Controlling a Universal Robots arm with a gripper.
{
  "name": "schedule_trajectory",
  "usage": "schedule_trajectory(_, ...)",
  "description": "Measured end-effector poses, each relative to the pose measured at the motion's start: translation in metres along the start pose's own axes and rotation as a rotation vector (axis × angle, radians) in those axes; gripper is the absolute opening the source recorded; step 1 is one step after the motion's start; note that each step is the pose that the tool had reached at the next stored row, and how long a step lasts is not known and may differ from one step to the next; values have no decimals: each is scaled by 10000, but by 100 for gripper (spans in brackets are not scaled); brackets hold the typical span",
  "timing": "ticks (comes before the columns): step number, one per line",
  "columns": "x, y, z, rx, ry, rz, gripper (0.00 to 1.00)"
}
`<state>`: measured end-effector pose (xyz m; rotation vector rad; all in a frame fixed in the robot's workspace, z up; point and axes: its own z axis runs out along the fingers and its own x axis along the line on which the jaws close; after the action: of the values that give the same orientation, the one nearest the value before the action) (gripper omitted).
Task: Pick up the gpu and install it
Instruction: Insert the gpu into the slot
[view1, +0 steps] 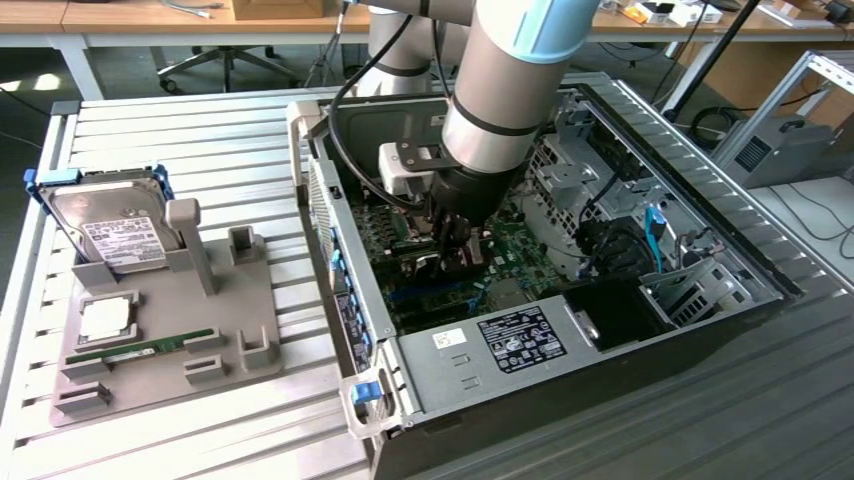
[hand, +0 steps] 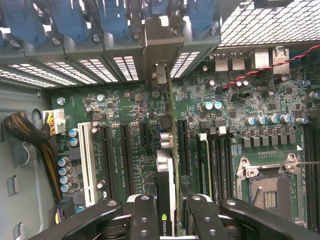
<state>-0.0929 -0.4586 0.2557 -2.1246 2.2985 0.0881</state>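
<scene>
Figure. Seating the card, seen from outside and from the wrist.

The gripper (hand: 170, 216) reaches down into the open computer case (view1: 694, 190). Its two fingers (hand: 144, 217) are pinched on the graphics card (hand: 166, 175), which is held upright and edge-on over the green mainboard (hand: 130, 115). The card's metal end bracket (hand: 160, 75) points toward the rear wall of the case, just beside the row of slotted covers with blue latches (hand: 115, 20). Long black slots (hand: 125, 155) lie on either side of the card. A white slot (hand: 87, 160) sits well apart from it. Whether the card's lower edge has met a slot is hidden by the card itself.

To do this step well, you need two alignments at once. The card's edge must run parallel to the black slot and directly over it, and the bracket must sit square to its rear opening. Hold the card vertical, because any lean would likely catch one end first. Press straight down, never sideways, since the small parts around the slots look easy to knock.

On the grey stand (view1: 174, 330) outside the case, the hard drive (view1: 114, 235) and memory stick (view1: 140, 350) rest untouched.
</scene>
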Motion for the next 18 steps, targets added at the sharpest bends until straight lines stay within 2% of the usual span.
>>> schedule_trajectory(18, -1, -1, -11, -2, 2, -47, 27)
